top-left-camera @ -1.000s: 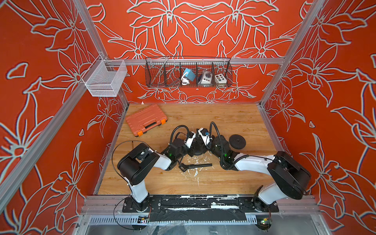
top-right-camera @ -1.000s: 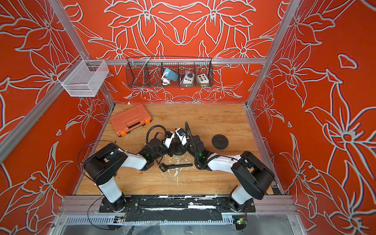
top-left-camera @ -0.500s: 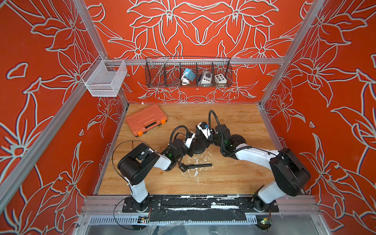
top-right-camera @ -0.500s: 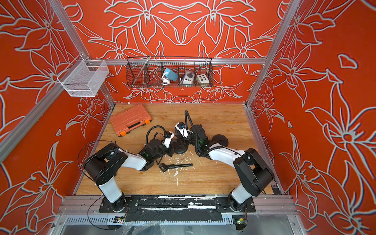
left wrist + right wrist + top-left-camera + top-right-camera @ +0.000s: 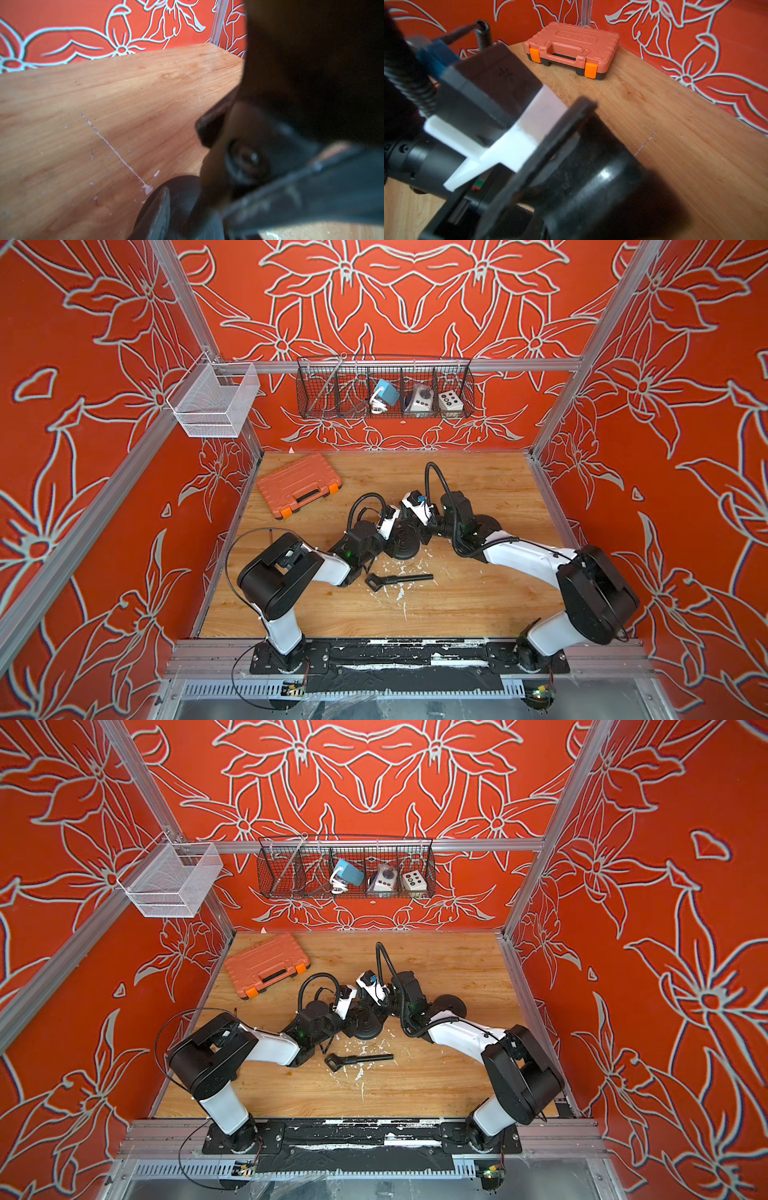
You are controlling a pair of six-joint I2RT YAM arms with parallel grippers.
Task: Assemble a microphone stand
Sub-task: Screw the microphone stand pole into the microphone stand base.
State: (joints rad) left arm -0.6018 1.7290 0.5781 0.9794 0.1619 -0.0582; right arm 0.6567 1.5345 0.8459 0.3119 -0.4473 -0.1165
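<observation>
In both top views a black round base [image 5: 404, 548] [image 5: 365, 1029] lies flat at mid table. My left gripper [image 5: 392, 531] [image 5: 351, 1011] reaches its left edge, jaws a little apart. One of its fingers [image 5: 159, 209] shows blurred in the left wrist view, beside the dark base. My right gripper [image 5: 422, 531] [image 5: 380, 1006] comes from the right and is shut on the upright part above the base. In the right wrist view dark, blurred parts fill the space round the jaws. A black rod with a clip end [image 5: 405, 578] [image 5: 365, 1058] lies free in front of the base. A second black disc [image 5: 488, 522] [image 5: 455, 1004] sits half hidden behind the right arm.
An orange tool case [image 5: 297, 483] [image 5: 571, 47] lies at the back left of the wooden table. On the back wall hangs a wire basket [image 5: 384, 389] holding small devices, and a white mesh basket [image 5: 212, 400] hangs on the left frame. White flecks mark the wood near the rod.
The right wrist and forearm have swung toward the back of the table while the gripper stays on the upright part above the base. The left jaws have parted. The base and rod have barely moved.
</observation>
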